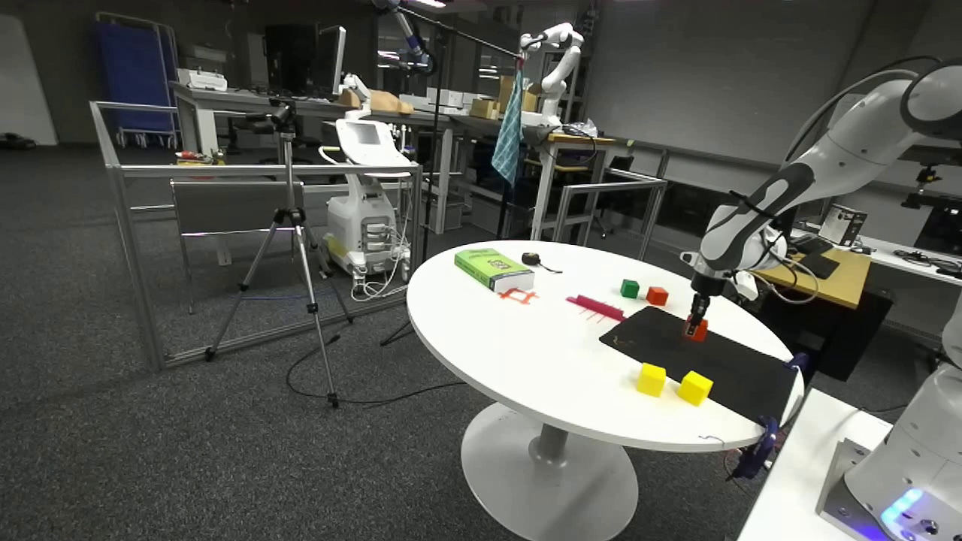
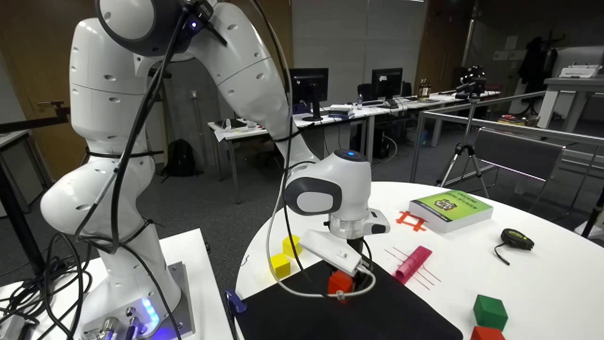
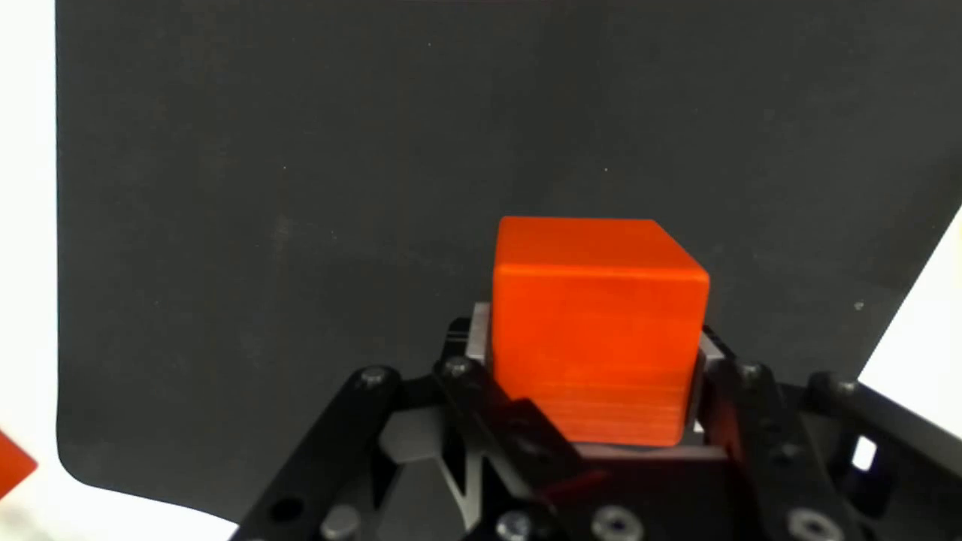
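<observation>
Wrist view, closest first: orange-red cube (image 3: 597,346) held in the tool (image 3: 592,353), clenched on it. Jaws stand a cube's width apart, pads (image 3: 479,330) against two opposite sides. Two faces show to the camera, the edge between them running nearly level across the frame, so the cube sits roughly square to the tool. Sides look about equal; no long axis can be picked out.

Cube is over the black mat (image 3: 263,225), which spreads around it. Resting on the mat or just clear of it: cannot tell. In both exterior views the tool points down at the mat; in an exterior view a pale cable (image 2: 302,294) passes in front of the cube.

Mat lies on a round white surface (image 1: 481,338). Near the mat's long edge, a yellow cube (image 1: 651,379) and a second yellow cube (image 1: 695,388), slightly apart. Beyond the opposite corner, a red block (image 1: 657,296) just beside a green block (image 1: 630,288). Magenta roll (image 2: 413,264) lies beside the mat on thin drawn lines.

Farther out on the surface: thick green book (image 2: 450,210) lying flat, tape measure (image 2: 516,239) near it. Behind, a tripod (image 1: 291,216) on the floor, then monitors (image 2: 309,87) on desks.
</observation>
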Robot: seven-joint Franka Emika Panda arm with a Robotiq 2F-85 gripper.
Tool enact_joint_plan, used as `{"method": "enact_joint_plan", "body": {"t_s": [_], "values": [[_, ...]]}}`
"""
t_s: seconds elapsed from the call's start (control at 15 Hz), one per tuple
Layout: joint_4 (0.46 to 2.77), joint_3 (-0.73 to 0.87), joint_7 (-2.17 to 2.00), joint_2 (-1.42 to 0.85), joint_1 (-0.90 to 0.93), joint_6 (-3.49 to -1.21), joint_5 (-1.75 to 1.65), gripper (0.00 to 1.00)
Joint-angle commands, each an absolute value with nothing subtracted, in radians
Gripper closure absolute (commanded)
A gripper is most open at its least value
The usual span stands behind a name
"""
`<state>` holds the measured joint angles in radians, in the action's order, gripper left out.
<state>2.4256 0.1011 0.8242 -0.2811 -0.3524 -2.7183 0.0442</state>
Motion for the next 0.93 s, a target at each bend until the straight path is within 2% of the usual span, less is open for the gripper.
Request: {"method": "enact_joint_plan", "body": {"t_s": [0.0, 0.47, 0.87], "values": [[2.428, 0.102, 0.772, -0.298, -0.341, -2.787, 0.053, 0.69], [2.417, 0.099, 0.612, -0.374, -0.320, -2.929, 0.008, 0.69], [2.391, 0.124, 0.497, -0.415, -0.301, -2.914, -0.083, 0.69]]}}
